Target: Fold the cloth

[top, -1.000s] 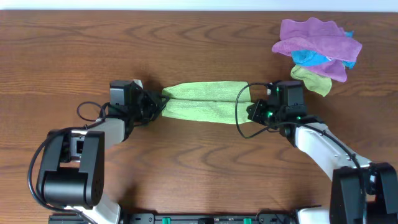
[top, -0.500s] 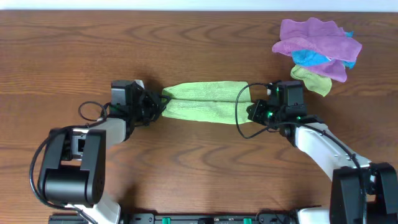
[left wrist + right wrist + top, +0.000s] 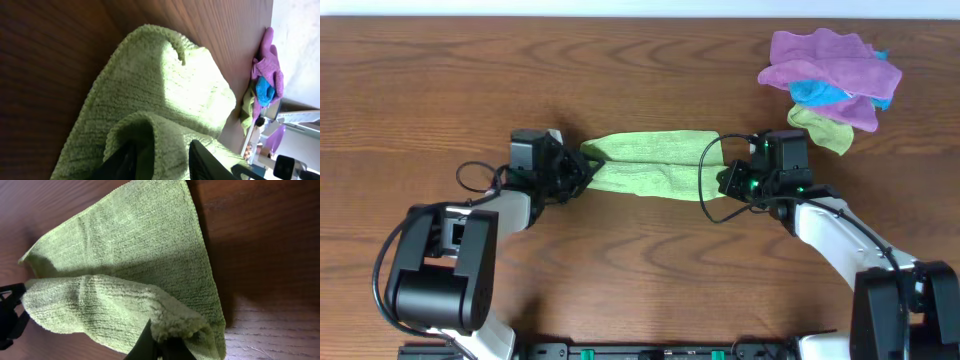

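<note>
The cloth (image 3: pixel 650 165), a lime-green towel, lies as a long folded strip across the middle of the table between my two grippers. My left gripper (image 3: pixel 576 172) is part open around its left end. In the left wrist view a thick fold of the cloth (image 3: pixel 165 90) runs between the two dark fingers (image 3: pixel 120 162), with the left gripper (image 3: pixel 162 152) still part open. My right gripper (image 3: pixel 725 180) is at the right end. In the right wrist view the right gripper (image 3: pixel 160 342) is shut, pinching a raised edge of the cloth (image 3: pixel 125 255) while the lower layer lies flat on the wood.
A heap of purple, blue and olive-green cloths (image 3: pixel 830 75) lies at the back right, just beyond my right arm. The same heap (image 3: pixel 267 70) shows in the left wrist view. The table's far edge (image 3: pixel 640 16) runs along the top.
My left gripper has slid a little to the right over the cloth's left end, which has stayed put. The right arm has stayed put.
</note>
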